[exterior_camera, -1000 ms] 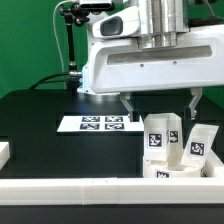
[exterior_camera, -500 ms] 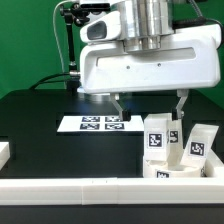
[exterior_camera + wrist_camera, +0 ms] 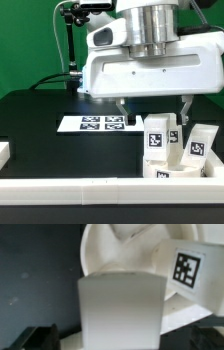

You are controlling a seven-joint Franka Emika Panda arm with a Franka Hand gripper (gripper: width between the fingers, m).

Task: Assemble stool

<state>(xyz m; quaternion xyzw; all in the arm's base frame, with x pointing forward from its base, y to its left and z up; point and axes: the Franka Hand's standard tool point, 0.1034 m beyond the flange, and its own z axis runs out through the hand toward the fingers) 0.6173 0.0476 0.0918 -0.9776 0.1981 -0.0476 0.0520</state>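
Observation:
Several white block legs stand upright at the exterior view's right: a front one point(image 3: 157, 139), one behind it point(image 3: 177, 125) and one further right point(image 3: 199, 146), each with a marker tag. My gripper point(image 3: 155, 108) hangs just above them, open wide and empty, its fingers point(image 3: 122, 107) to either side of the front legs. In the wrist view one leg point(image 3: 120, 308) fills the middle between the dark fingertips point(image 3: 40, 338). Behind it lies a white tagged part with curved ribs point(image 3: 185, 266), apparently the seat.
The marker board point(image 3: 100, 123) lies flat on the black table behind the legs. A long white rail point(image 3: 80, 196) runs along the front edge, and a short white piece point(image 3: 5, 152) sits at the exterior view's left. A black stand point(image 3: 70, 45) rises at the back.
The gripper shifted toward the exterior view's left, then back a little to the right, and sank slightly. It stayed open. The legs have not moved.

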